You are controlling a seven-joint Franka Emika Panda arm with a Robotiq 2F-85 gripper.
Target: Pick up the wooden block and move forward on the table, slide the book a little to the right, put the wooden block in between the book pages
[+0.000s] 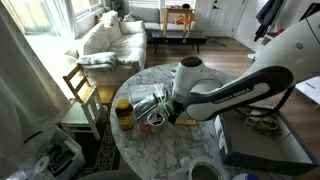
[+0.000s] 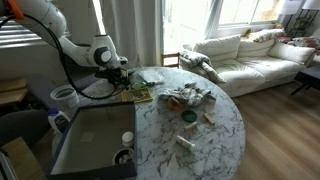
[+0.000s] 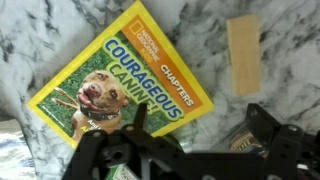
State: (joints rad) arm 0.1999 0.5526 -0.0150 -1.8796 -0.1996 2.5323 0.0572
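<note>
In the wrist view the book (image 3: 115, 85) lies flat and closed on the marble table (image 3: 200, 40); its cover is yellow with a dog picture. The pale wooden block (image 3: 243, 55) lies on the table just beyond the book's corner, apart from it. My gripper (image 3: 200, 130) is open and empty above the table, one finger over the book's near edge, the other below the block. In both exterior views the gripper (image 1: 180, 110) (image 2: 118, 74) hovers low over the book (image 1: 186, 120) (image 2: 133, 95) near the table's (image 1: 150, 150) edge.
A dark grey tray (image 2: 90, 140) (image 1: 262, 142) sits beside the book. A yellow-lidded jar (image 1: 124, 112) stands at the table's edge; crumpled packaging (image 2: 188, 96) and a small green lid (image 2: 187, 117) crowd the table's middle. A wooden chair (image 1: 82, 88) and a white sofa (image 1: 112, 40) stand beyond.
</note>
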